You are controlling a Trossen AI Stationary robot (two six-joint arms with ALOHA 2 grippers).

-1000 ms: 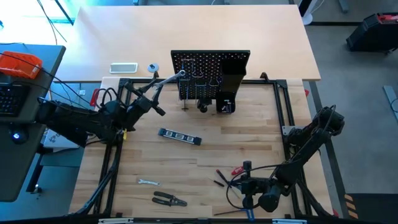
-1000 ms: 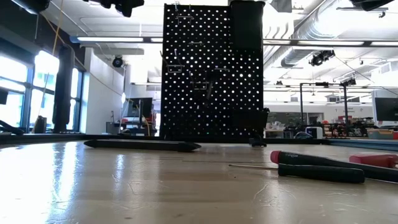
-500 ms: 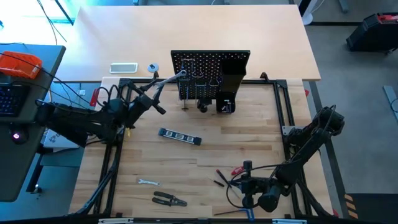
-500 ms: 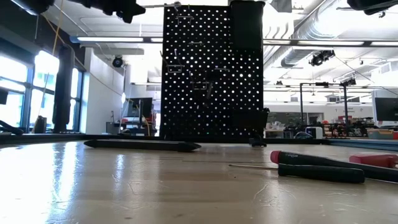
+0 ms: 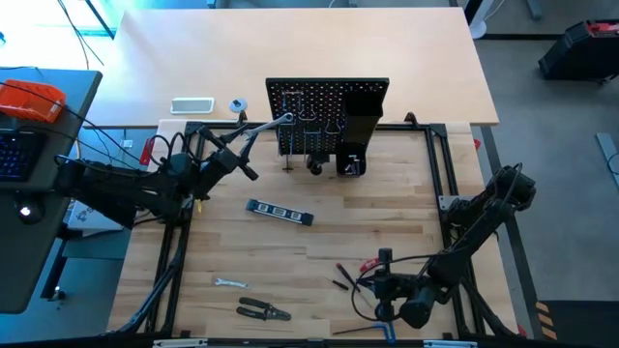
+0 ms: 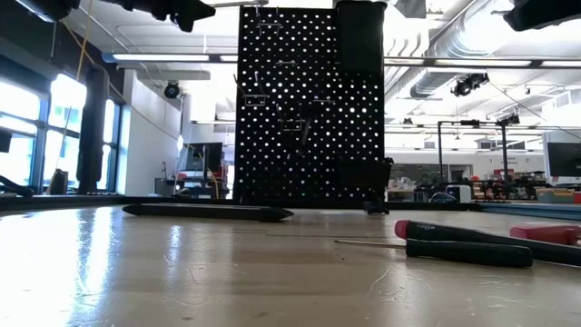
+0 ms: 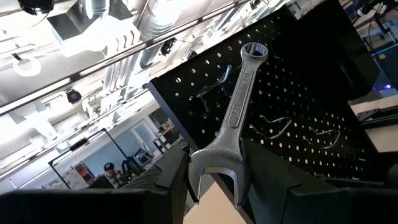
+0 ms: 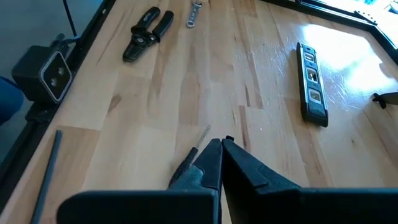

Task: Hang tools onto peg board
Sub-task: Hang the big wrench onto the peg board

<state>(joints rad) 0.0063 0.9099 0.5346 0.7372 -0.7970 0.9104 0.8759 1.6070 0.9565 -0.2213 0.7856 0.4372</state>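
The black peg board (image 5: 327,114) stands upright at the table's far middle, with thin hooks (image 7: 214,87) and a black box holder (image 5: 362,116); it also shows in the low view (image 6: 309,104). My left gripper (image 5: 237,143) is shut on a silver wrench (image 5: 266,125) just left of the board. The wrench's ring end (image 7: 254,51) is close to the board's upper part. My right gripper (image 8: 221,148) is shut and empty, low over the table's near right part (image 5: 383,263). My left gripper pinches the wrench at its open-jaw end (image 7: 214,165) between its two fingers (image 7: 268,177). The fingers come slanting from the table's left, pointing toward the board. The wrench sticks out ahead of them, lengthwise, lifted clear of the table.
On the table lie a dark level (image 5: 280,213), a small wrench (image 5: 230,283), black-handled pliers (image 5: 263,310), a red-handled screwdriver (image 5: 368,263) and a black one (image 6: 463,240). A black clamp (image 5: 315,164) sits at the board's foot.
My left gripper has barely moved with the wrench, whose ring end still stands close to the board's top.
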